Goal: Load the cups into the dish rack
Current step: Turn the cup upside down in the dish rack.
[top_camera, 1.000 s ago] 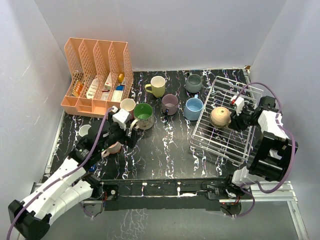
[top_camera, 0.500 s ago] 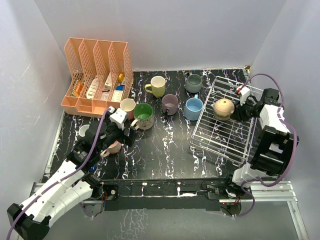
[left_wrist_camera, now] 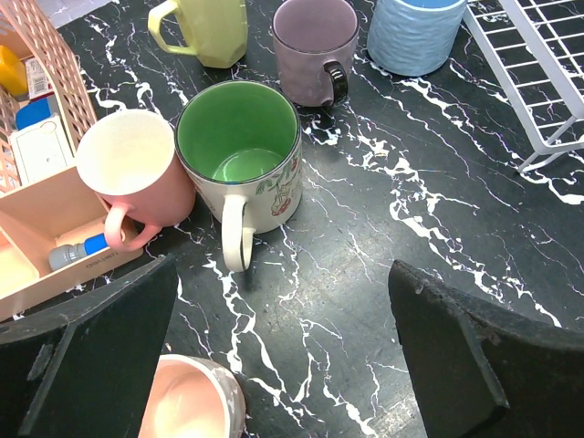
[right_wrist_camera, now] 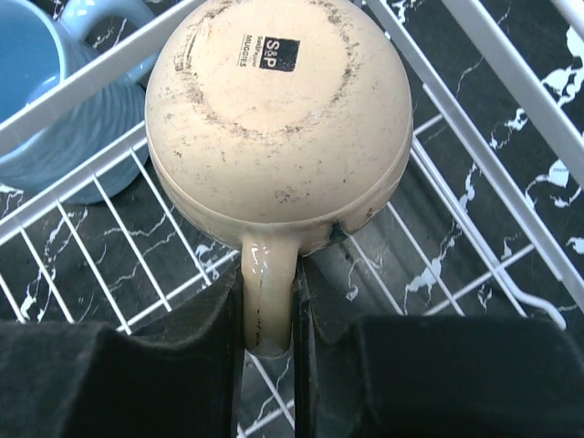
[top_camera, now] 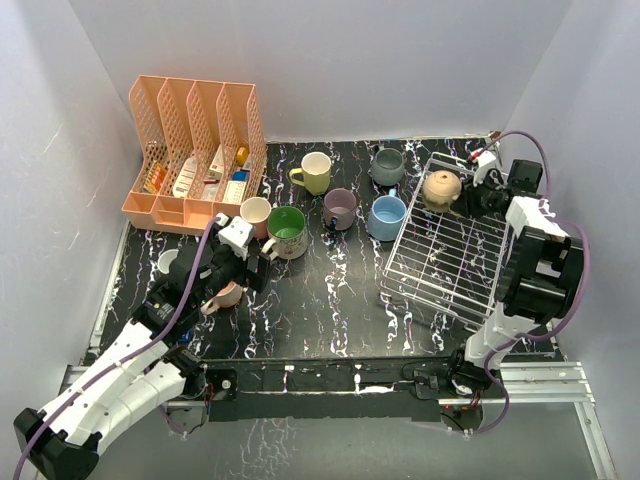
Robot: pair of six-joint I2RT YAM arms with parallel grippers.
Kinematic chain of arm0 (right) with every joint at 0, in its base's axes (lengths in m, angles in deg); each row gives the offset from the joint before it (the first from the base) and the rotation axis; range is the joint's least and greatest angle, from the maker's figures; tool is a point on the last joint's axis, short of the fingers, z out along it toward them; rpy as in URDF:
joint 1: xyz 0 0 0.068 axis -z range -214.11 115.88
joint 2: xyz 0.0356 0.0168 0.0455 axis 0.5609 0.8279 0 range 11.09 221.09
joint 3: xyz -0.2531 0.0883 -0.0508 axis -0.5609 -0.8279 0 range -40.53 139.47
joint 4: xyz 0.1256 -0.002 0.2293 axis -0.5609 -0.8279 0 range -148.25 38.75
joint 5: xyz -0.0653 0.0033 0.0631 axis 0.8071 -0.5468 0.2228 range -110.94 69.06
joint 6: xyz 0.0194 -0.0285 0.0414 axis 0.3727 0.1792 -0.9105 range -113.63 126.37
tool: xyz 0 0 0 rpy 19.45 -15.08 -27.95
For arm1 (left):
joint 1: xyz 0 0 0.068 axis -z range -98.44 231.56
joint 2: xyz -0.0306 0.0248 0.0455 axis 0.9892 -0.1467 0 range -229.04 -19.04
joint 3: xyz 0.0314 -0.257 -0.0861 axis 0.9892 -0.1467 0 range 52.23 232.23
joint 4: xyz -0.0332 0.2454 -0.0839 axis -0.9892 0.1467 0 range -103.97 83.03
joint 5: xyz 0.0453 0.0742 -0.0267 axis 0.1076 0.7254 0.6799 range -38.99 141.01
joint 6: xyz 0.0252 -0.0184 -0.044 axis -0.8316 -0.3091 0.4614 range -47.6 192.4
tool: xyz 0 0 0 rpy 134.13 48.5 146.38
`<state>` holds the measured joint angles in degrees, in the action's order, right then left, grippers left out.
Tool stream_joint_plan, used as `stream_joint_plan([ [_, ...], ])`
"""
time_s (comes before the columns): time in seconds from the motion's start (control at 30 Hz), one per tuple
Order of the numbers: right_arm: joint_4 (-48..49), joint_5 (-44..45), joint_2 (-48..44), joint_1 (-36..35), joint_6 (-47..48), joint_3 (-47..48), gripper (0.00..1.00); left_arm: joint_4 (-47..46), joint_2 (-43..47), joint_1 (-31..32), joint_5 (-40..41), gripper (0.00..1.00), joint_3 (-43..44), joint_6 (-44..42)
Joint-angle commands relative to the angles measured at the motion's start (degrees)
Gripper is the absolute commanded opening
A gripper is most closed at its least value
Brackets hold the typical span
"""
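Note:
My right gripper (right_wrist_camera: 267,310) is shut on the handle of a tan cup (right_wrist_camera: 274,119), held bottom-up over the far left corner of the wire dish rack (top_camera: 420,285). From above, the tan cup (top_camera: 441,188) hangs just left of the right gripper (top_camera: 468,197). My left gripper (left_wrist_camera: 283,301) is open well above the table, facing the handle of a cream cup with a green inside (left_wrist_camera: 239,155). A pink cup (left_wrist_camera: 132,169) touches it on the left. A pale pink cup (left_wrist_camera: 187,401) lies by the left finger.
Yellow-green (top_camera: 315,172), mauve (top_camera: 340,208), light blue (top_camera: 387,216) and grey (top_camera: 388,166) cups stand left of the rack. A white cup (top_camera: 168,262) sits by the left edge. A peach slotted organizer (top_camera: 195,150) stands at the back left. Walls close in on both sides.
The right gripper carried the tan cup from the rack's middle to its far left corner. The left arm barely moved.

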<state>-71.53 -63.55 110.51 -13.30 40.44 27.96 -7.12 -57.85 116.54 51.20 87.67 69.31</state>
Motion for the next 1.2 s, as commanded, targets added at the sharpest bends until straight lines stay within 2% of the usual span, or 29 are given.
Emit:
stream_joint_plan([
  [0.0, 10.22, -1.02, 0.25, -1.23, -3.33, 2.40, 0.08, -1.14, 0.11, -0.15, 0.95, 0.97, -0.75, -0.91],
  [0.2, 15.01, 1.70, 3.48, -1.91, -5.33, 2.02, 0.17, -1.06, -0.47, -0.11, 1.13, 0.97, -0.82, -0.93],
  [0.43, 16.55, 4.39, 5.16, -2.48, -7.74, 3.52, 0.39, -1.14, -0.74, -0.23, 1.35, 0.97, -1.04, -1.02],
  [0.57, 17.20, 5.68, 5.20, -3.20, -8.66, 3.85, 0.42, -1.15, -0.96, -0.18, 1.44, 0.97, -0.99, -1.12],
  [0.7, 14.76, 6.70, 5.16, -3.50, -9.02, 5.49, 0.53, -1.06, -1.18, -0.22, 1.72, 0.97, -1.08, -1.09],
  [0.97, 7.51, 6.44, -1.85, -3.33, -5.13, 6.64, 0.71, -0.99, -1.10, -0.26, 1.85, 0.97, -1.00, -1.08],
  [1.17, 2.69, 4.48, -9.55, -3.33, -2.17, 4.74, 0.76, -0.97, -0.74, -0.21, 1.61, 0.97, -0.95, -1.05],
])
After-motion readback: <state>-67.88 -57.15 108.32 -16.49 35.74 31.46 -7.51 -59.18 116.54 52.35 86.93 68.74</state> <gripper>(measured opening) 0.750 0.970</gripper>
